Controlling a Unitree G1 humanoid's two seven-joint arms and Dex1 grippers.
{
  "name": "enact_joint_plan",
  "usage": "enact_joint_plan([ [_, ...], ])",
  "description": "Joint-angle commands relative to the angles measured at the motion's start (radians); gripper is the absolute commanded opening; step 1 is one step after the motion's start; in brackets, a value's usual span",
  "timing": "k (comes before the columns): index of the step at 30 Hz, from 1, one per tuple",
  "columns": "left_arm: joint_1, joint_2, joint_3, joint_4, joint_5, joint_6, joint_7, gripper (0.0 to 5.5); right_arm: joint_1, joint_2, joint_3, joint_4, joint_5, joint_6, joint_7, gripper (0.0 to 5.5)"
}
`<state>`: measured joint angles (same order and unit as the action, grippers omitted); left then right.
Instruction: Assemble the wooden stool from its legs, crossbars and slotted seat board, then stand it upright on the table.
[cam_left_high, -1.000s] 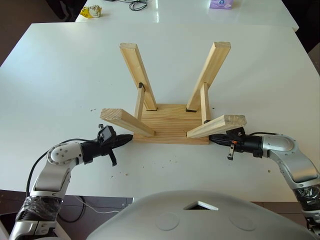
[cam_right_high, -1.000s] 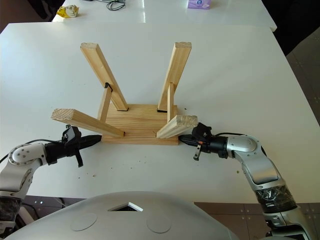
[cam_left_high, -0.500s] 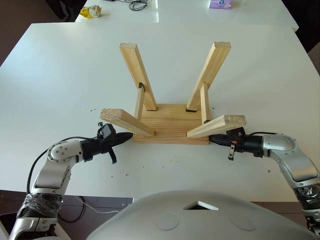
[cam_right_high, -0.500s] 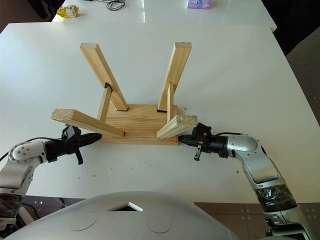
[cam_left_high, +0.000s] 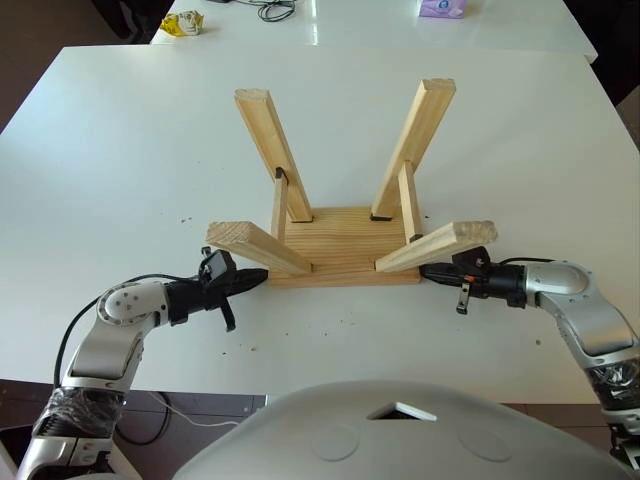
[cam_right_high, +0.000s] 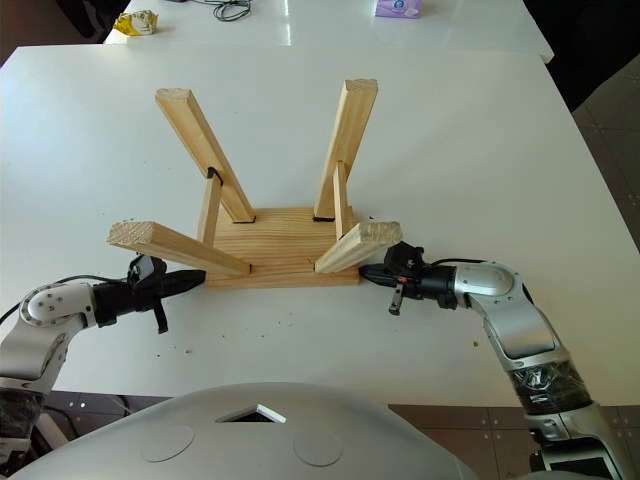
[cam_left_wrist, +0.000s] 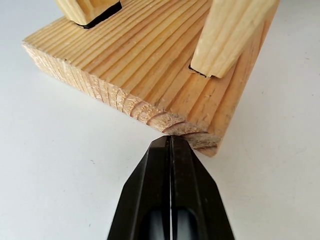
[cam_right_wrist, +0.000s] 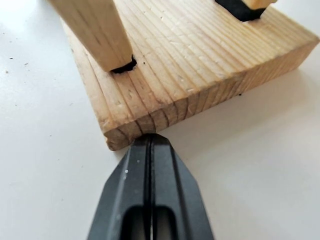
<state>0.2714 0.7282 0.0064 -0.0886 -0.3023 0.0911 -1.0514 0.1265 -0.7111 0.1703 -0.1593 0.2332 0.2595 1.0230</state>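
left gripper (cam_left_wrist: 170, 145), fingers pressed together on nothing, tip against the slotted seat board (cam_left_high: 342, 240) at its near left corner; right gripper (cam_right_wrist: 150, 140), likewise pinched shut, meets the near right corner. the wooden stool (cam_right_high: 290, 240) sits inverted on the white table (cam_left_high: 110, 150), legs (cam_left_high: 270, 150) splayed upward.

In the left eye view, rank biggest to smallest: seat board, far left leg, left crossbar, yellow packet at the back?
1. seat board
2. far left leg
3. left crossbar and yellow packet: about alike; the packet lies farther off, so unranked.
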Motion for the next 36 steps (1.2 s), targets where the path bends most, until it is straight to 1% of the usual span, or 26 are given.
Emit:
enact_joint_plan([
  [1,-0.001,0.026,0.007,0.03,0.006,-0.004,-0.023,0.01,0.007,0.015,0.027,0.012,-0.009,-0.008,0.002,0.0],
  [9,-0.023,-0.023,-0.066,-0.003,0.008,0.004,-0.029,0.01,-0.018,0.027,0.044,0.018,-0.004,-0.009,0.005,0.0],
  [14,0.013,-0.034,-0.085,-0.103,-0.037,0.056,-0.028,0.01,-0.007,0.023,0.016,-0.067,0.102,0.074,0.044,0.0],
  [16,0.032,-0.022,-0.062,-0.15,-0.073,0.089,-0.033,0.01,0.005,0.007,-0.008,-0.115,0.151,0.115,0.066,0.0],
  [22,0.101,0.025,0.078,-0.323,-0.232,0.235,-0.033,0.01,0.065,-0.093,-0.133,-0.288,0.318,0.234,0.143,0.0],
  [25,0.165,0.072,0.161,-0.386,-0.282,0.273,-0.063,0.01,0.102,-0.14,-0.22,-0.374,0.411,0.287,0.165,0.0],
  [27,0.201,0.098,0.203,-0.412,-0.303,0.287,-0.082,0.01,0.12,-0.162,-0.253,-0.411,0.446,0.308,0.173,0.0],
  [31,0.249,0.111,0.217,-0.483,-0.345,0.31,-0.094,0.01,0.137,-0.174,-0.268,-0.451,0.471,0.33,0.171,0.0],
  [36,0.215,0.091,0.253,-0.557,-0.463,0.391,-0.06,0.01,0.142,-0.183,-0.308,-0.475,0.522,0.367,0.178,0.0],
])
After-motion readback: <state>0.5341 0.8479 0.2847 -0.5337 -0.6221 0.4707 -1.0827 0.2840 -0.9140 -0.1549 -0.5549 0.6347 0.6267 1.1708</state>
